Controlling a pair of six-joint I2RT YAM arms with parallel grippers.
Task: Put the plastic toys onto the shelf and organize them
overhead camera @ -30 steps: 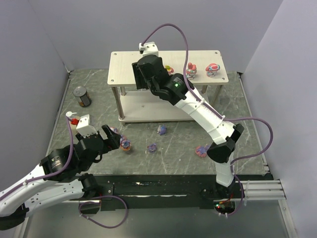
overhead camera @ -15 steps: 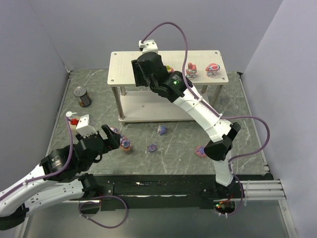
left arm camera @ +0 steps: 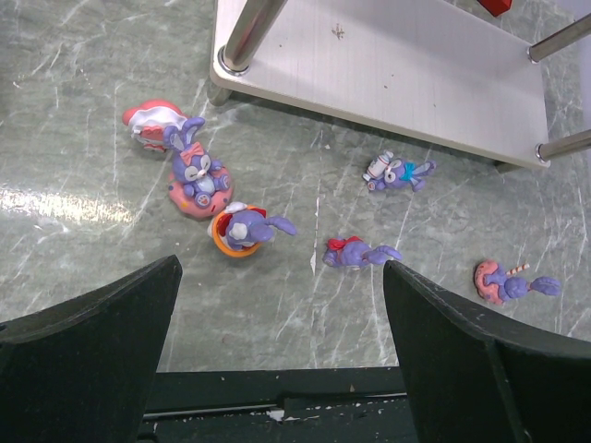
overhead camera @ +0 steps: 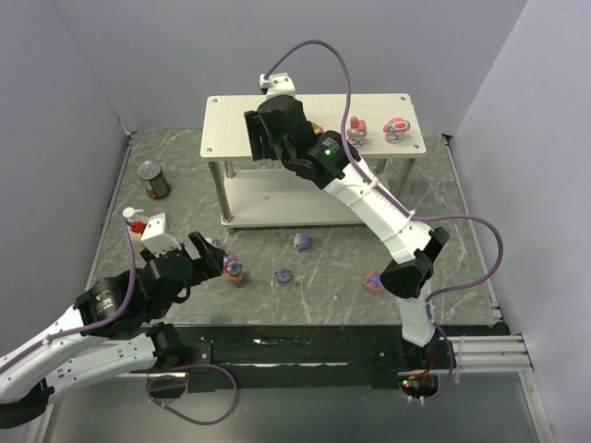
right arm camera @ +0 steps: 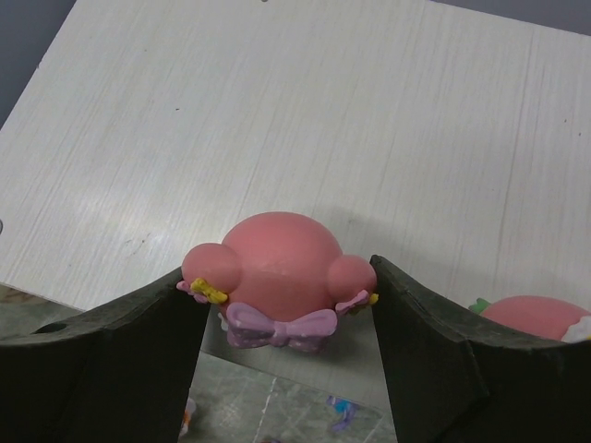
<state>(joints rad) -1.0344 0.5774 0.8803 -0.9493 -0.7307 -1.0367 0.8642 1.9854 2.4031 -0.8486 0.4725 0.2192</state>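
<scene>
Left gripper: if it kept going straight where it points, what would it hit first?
The left gripper would probably meet the bare marbled tabletop between the purple toy in an orange ring and the purple toy with a red bow; depth is unclear.

Pink toy (right arm camera: pixel 279 268), pale wood-grain shelf (right arm camera: pixel 277 111)

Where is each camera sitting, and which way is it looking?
Top camera: above and behind the robot, looking down at the table; shows the left arm, right arm and shelf.
Left wrist camera: on the left arm, looking down at purple toys lying before the shelf; its two dark fingers show at the bottom.
Right wrist camera: on the right arm, looking down at the shelf's top board; a pink toy sits between its fingers.
Shared: top and left wrist views both show those purple toys.
</scene>
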